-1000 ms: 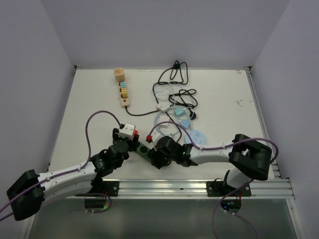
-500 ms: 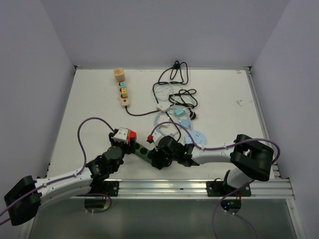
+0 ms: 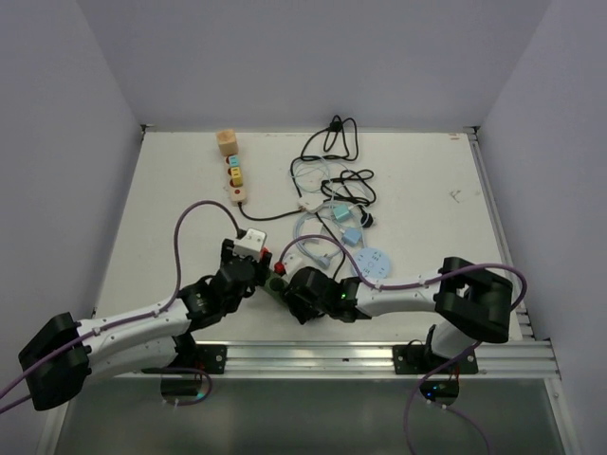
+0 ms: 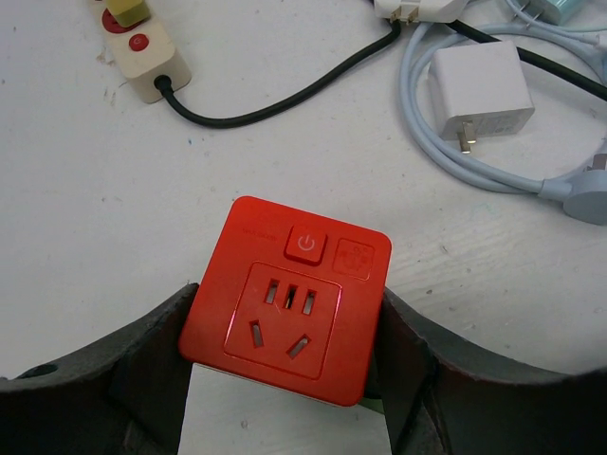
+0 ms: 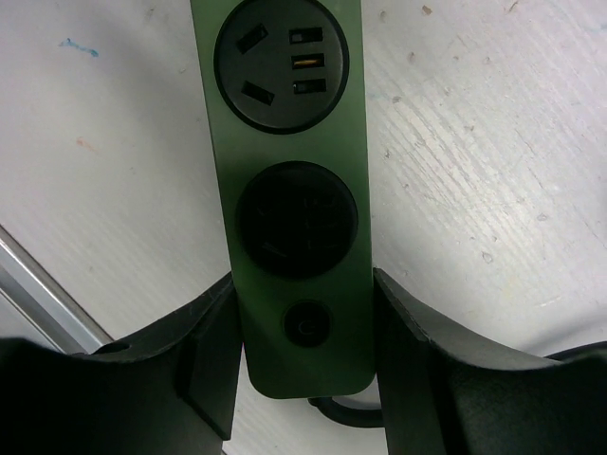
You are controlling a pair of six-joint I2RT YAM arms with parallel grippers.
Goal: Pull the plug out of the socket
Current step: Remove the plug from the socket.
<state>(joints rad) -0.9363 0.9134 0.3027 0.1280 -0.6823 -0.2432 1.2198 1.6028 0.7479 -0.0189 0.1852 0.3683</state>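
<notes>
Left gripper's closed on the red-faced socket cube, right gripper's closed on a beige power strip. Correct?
One error: the power strip in the right gripper is dark green, not beige; the right wrist view shows it. The left gripper is closed on the red-faced socket cube, as you said.

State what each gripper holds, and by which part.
Left gripper: red plug adapter, by its two sides. Right gripper: green socket strip, across its button end.

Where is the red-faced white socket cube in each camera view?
Top external: left of centre, red-faced white socket cube in the left tool.
Left wrist: lower centre, between the fingers.
Right wrist: not in it; dark green power strip instead.
Shared landmark: beige power strip, top external and left wrist.
</notes>
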